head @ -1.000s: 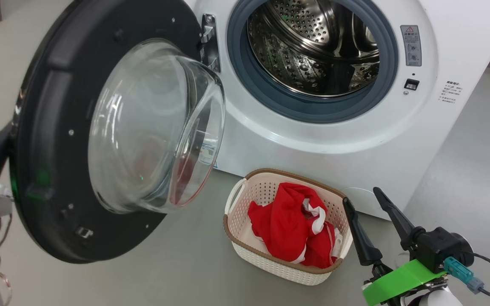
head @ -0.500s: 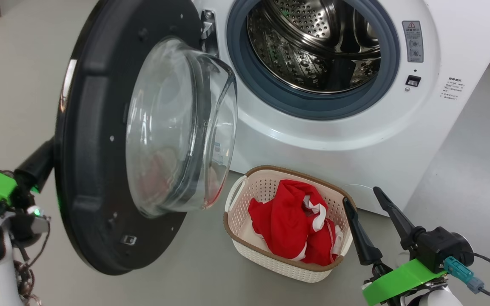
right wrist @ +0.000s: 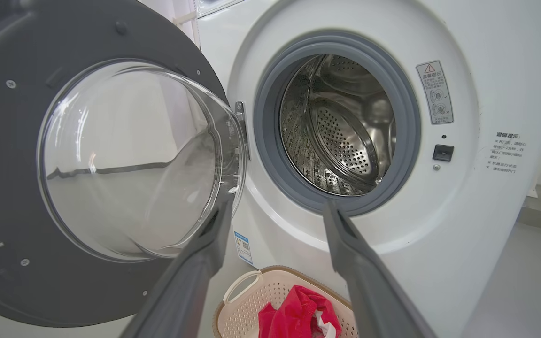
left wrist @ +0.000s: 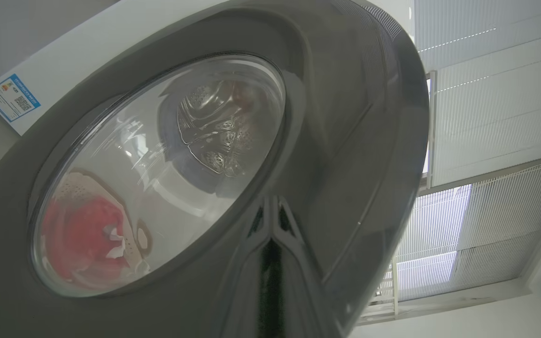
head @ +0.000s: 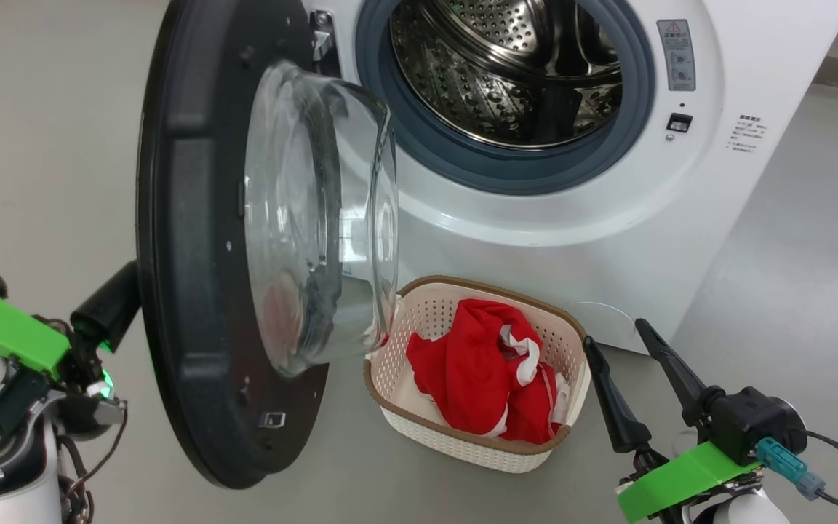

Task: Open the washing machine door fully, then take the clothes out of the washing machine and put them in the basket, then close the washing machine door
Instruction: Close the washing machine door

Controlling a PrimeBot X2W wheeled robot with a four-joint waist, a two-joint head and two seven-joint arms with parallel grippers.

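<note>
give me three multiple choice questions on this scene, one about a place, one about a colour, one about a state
1. Where are the clothes?
A) in the drum
B) in the basket
C) on the floor

2. What colour is the basket's rim?
A) blue
B) brown
C) green

3. How is the round door?
A) shut
B) taken off
C) swung open

Answers:
1 B, the red bundle lies inside the cream walls.
2 B, a brown band runs round its top edge.
3 C, it stands out from the washing machine, hinged at one side, with the opening uncovered.
</note>
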